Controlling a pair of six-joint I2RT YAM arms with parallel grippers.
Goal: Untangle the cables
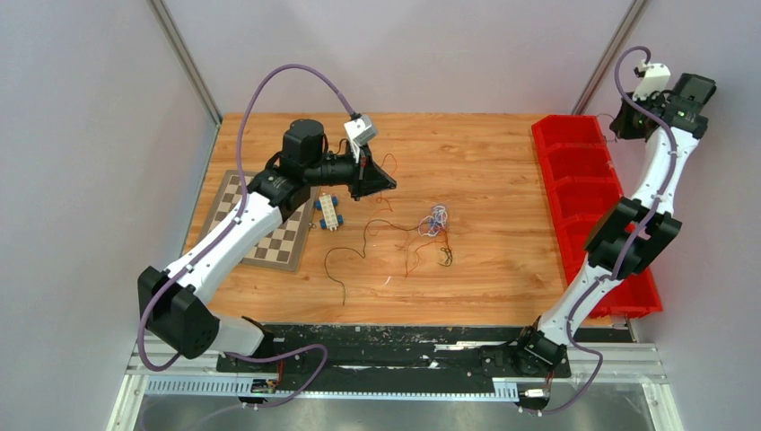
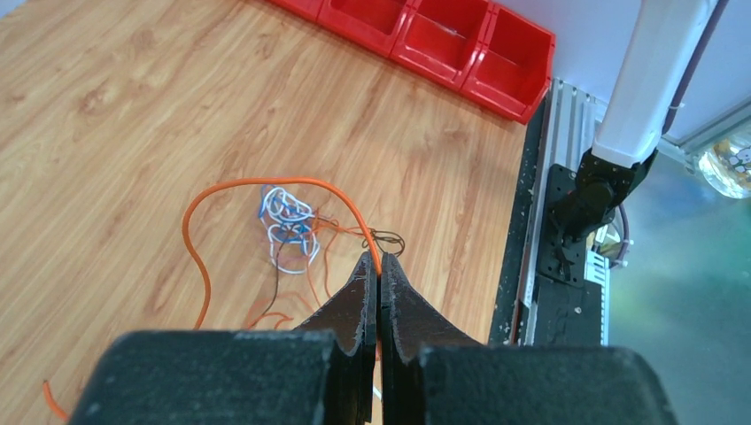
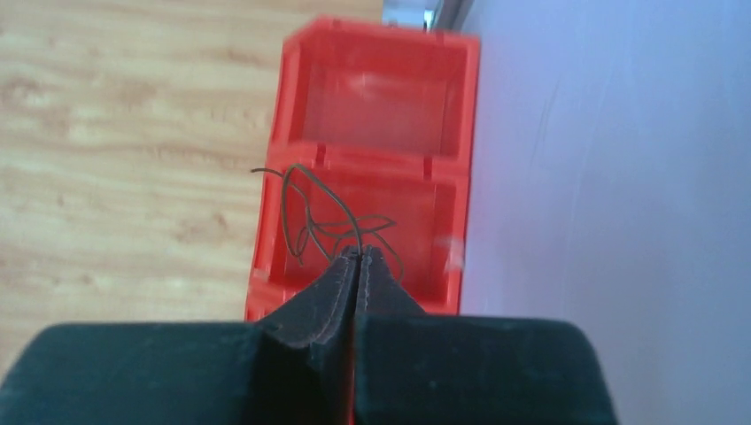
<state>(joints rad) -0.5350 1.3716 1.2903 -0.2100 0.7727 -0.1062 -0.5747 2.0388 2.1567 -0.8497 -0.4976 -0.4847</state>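
Fingers (image 2: 354, 305) of the left gripper (image 2: 379, 264) are pinching the orange wire (image 2: 188, 243) above the white-blue knot (image 2: 288, 221) lying on the table (image 2: 106, 106). The right gripper (image 3: 357, 257) is clamping a dark brown wire (image 3: 282, 208) over the red bins (image 3: 274, 133). Separating appears underway; the next move likely calls for drawing the orange wire gently clear.

1. The table (image 1: 502, 171): wood-grain surface, smooth, with a slight sheen.
2. The bins (image 3: 381, 159), right of frame: red plastic, glossy.
3. The fingers (image 2: 354, 310) of the left gripper (image 2: 379, 266): matt black, faintly rough at the edges.
4. The cables (image 2: 288, 221): thin, smooth sheathing.
5. The rail (image 1: 395, 388), bottom of frame: bare metal, dull silver.
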